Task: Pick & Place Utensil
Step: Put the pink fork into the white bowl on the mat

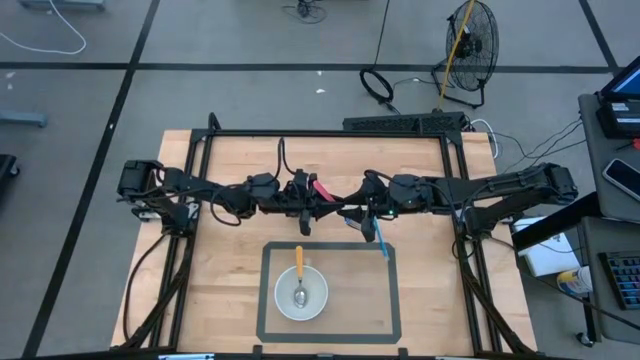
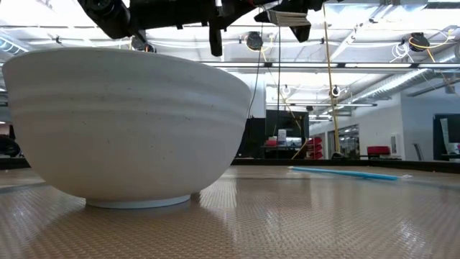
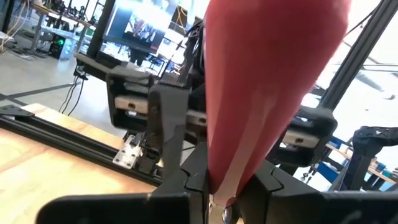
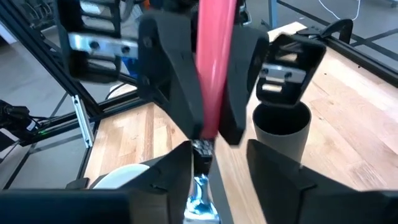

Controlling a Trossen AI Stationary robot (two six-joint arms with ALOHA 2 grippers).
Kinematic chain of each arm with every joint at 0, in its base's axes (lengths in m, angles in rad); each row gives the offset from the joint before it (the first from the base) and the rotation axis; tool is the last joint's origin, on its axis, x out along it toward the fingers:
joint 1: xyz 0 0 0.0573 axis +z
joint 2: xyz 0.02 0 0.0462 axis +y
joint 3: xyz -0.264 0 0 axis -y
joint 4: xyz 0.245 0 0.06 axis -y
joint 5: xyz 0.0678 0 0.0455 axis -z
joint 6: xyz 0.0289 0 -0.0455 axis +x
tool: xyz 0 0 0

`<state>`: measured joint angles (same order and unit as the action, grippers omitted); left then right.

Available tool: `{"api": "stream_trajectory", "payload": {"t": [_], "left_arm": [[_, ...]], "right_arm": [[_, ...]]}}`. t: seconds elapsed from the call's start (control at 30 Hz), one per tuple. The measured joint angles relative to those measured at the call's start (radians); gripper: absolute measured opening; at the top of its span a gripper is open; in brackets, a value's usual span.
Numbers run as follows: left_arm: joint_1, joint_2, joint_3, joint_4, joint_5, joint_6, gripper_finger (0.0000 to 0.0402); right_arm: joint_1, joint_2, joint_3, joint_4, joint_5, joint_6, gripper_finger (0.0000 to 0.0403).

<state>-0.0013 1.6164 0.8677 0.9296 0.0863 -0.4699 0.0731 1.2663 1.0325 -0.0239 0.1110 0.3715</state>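
Observation:
High above the table's middle my two grippers meet. My left gripper point(image 1: 306, 200) is shut on a pink-handled utensil point(image 1: 320, 187). My right gripper point(image 4: 217, 180) faces it, open, its fingers on either side of the utensil's metal end point(image 4: 200, 186); whether they touch it I cannot tell. A white bowl point(image 1: 301, 293) stands on the dark-bordered mat point(image 1: 262, 300) with an orange-handled spoon point(image 1: 299, 268) resting in it. A blue utensil point(image 1: 379, 239) lies flat across the mat's far right corner. My left gripper pinches the pink handle point(image 4: 209, 115) between its two fingers point(image 4: 177, 93), close to where the handle joins the metal neck. The rest of the handle point(image 3: 267, 81) rises out of the hold, tilted. The utensil is lifted clear of the table.
A black frame point(image 1: 330, 133) runs around the table's far and side edges. The bowl point(image 2: 129, 122) fills the low view's left, and the blue utensil point(image 2: 345, 173) lies beyond it on the right. Bare wood lies left and right of the mat.

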Motion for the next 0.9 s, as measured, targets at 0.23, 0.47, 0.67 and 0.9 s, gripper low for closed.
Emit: {"api": "stream_trajectory", "payload": {"t": [0.23,0.47,0.67,0.9], "left_arm": [[0.0,-0.002,0.0,0.001,0.0,-0.003,0.0052],[0.0,-0.002,0.0,-0.002,0.016,-0.003,0.0049],[0.001,-0.012,0.0,-0.039,0.015,0.003,0.0051],[0.019,-0.049,0.0,-0.124,-0.006,0.037,0.0049]], "right_arm": [[0.0,0.0,-0.001,-0.028,0.001,0.009,0.0213],[0.0,0.0,-0.001,-0.042,-0.007,0.009,0.0259],[0.0,0.0,-0.001,-0.1,-0.086,0.054,0.0293],[0.022,0.001,-0.001,-0.117,-0.113,0.064,0.0313]]}}
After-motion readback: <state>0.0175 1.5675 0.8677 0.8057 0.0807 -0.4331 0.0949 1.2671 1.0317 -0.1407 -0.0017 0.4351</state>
